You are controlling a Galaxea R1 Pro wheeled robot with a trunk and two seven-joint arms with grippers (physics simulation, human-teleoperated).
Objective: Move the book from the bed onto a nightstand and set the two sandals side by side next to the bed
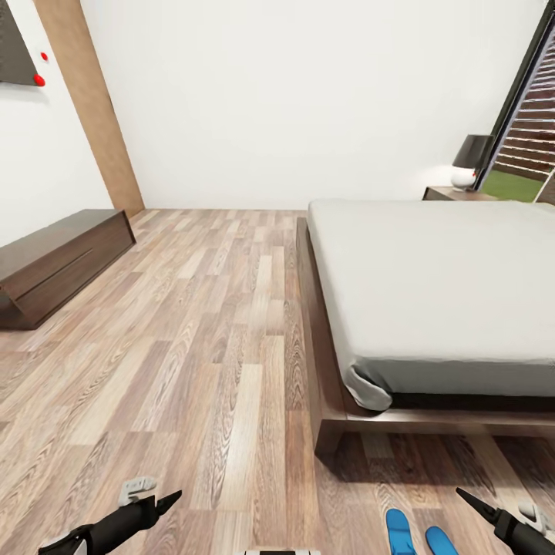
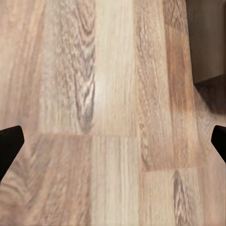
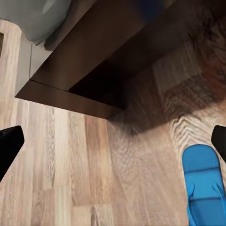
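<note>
The bed (image 1: 432, 277), with a dark wooden frame and a bare pale grey mattress, fills the right half of the head view. Its corner leg (image 3: 89, 70) looms in the right wrist view. Two blue sandals (image 1: 398, 532) (image 1: 441, 542) lie close together on the floor by the bed's near end, and one sandal (image 3: 202, 188) sits near a fingertip of my right gripper. My right gripper (image 1: 468, 496) (image 3: 113, 146) hovers open just right of them. My left gripper (image 1: 168, 501) (image 2: 113, 146) is open over bare planks. A nightstand (image 1: 456, 193) stands beyond the bed. The book is out of view.
A low dark cabinet (image 1: 54, 262) runs along the left wall. A dark-shaded lamp (image 1: 470, 158) stands on the nightstand beside the tall window (image 1: 532, 131). Wood-plank floor (image 1: 216, 331) stretches between the cabinet and the bed.
</note>
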